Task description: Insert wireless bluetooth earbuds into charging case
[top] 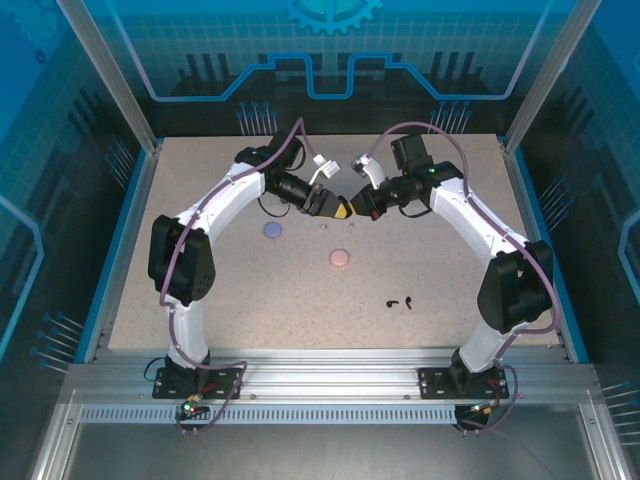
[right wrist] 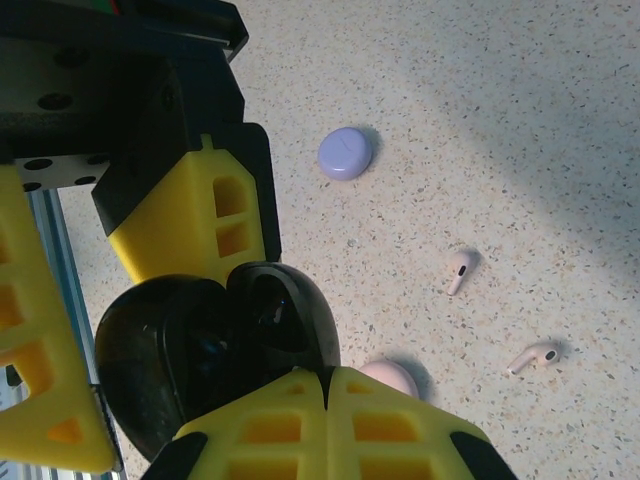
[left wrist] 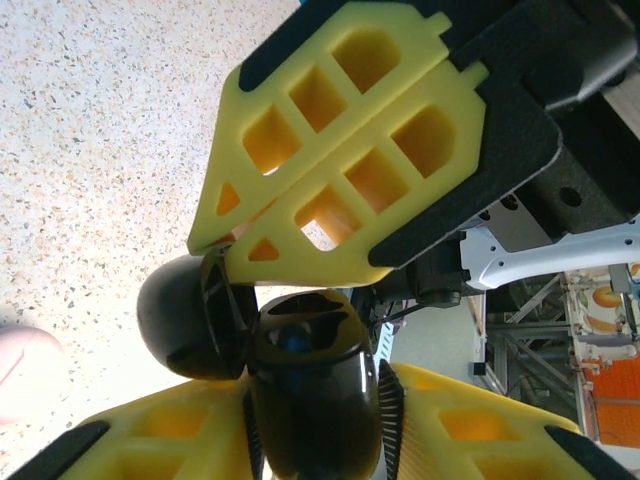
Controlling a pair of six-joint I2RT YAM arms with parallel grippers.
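Speckled beige tabletop inside the blue-walled cell, and we start closest to the arm bases: two black earbuds [top: 401,300] lie loose on the table just beside each other, too small to tell which way their stems run. Moving up the table, the round pink case [top: 339,258] sits closed and alone. Beyond it on the left, the purple case [right wrist: 345,153] is closed too, flat on the table. Beyond the pink case, to the right of the purple one, lie the pale pink earbuds [right wrist: 459,271], flat and apart from each other, and in the right wrist view both stems slant toward the lower left.

Now the far centre, where both arms meet. The left gripper [top: 345,210] is clamped on the black case [left wrist: 315,420], one yellow finger on each side of its body, holding it off the table. That case is open, its lid [left wrist: 185,320] swung out to one side. The wells are dark and glossy, so I can't say whether anything sits inside. The right gripper [right wrist: 328,385] has its fingers pressed together with nothing between them, tips touching the black case at the outer part of its lid.
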